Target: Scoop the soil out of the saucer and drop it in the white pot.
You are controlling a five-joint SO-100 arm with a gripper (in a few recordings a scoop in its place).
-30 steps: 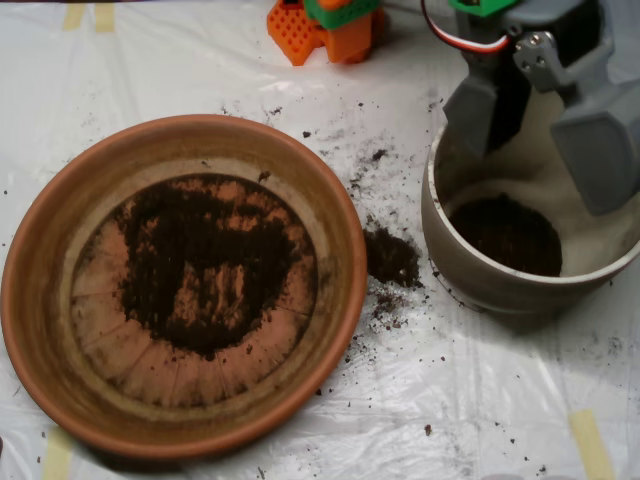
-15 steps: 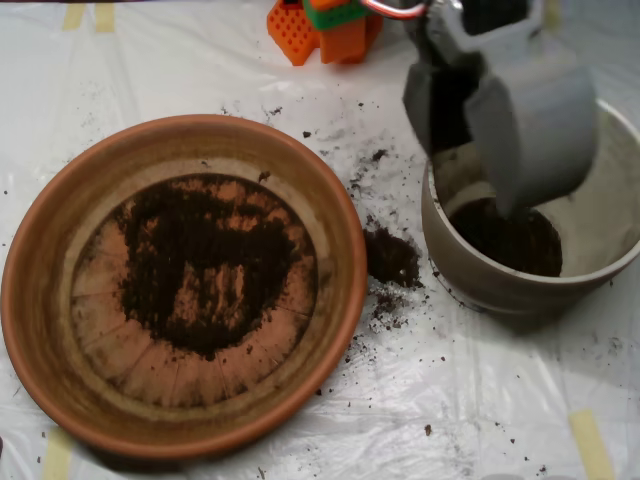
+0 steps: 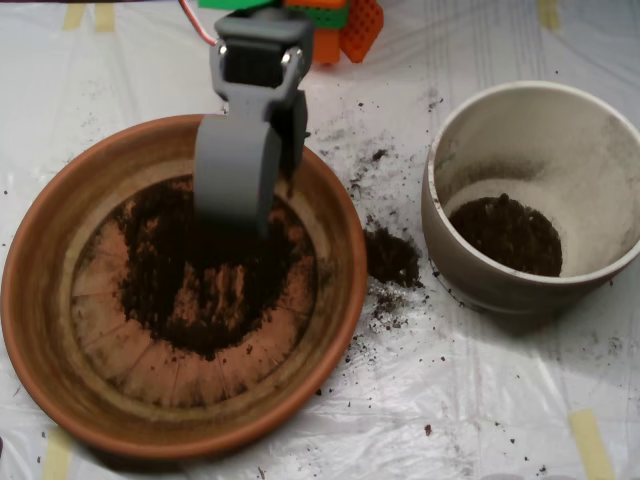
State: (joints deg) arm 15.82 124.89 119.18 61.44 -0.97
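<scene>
The terracotta saucer (image 3: 40,300) lies at the left, with dark soil (image 3: 190,300) spread in a patch over its base. My grey scoop (image 3: 265,200) hangs over the far side of the saucer, just above the top of that patch. Its two shells stand apart, open, and the broad grey shell hides some of the soil under it. At the right stands the white pot (image 3: 600,190), with a mound of soil (image 3: 505,235) on its bottom and its inner wall dusty.
A small heap of spilled soil (image 3: 392,258) lies on the white plastic sheet between the saucer and the pot, with crumbs scattered around it. An orange and green arm base (image 3: 340,25) sits at the top edge. Tape strips (image 3: 590,440) mark the sheet.
The scoop has swung left, from over the white pot to over the far part of the saucer. The mound of soil in the pot is now uncovered.
</scene>
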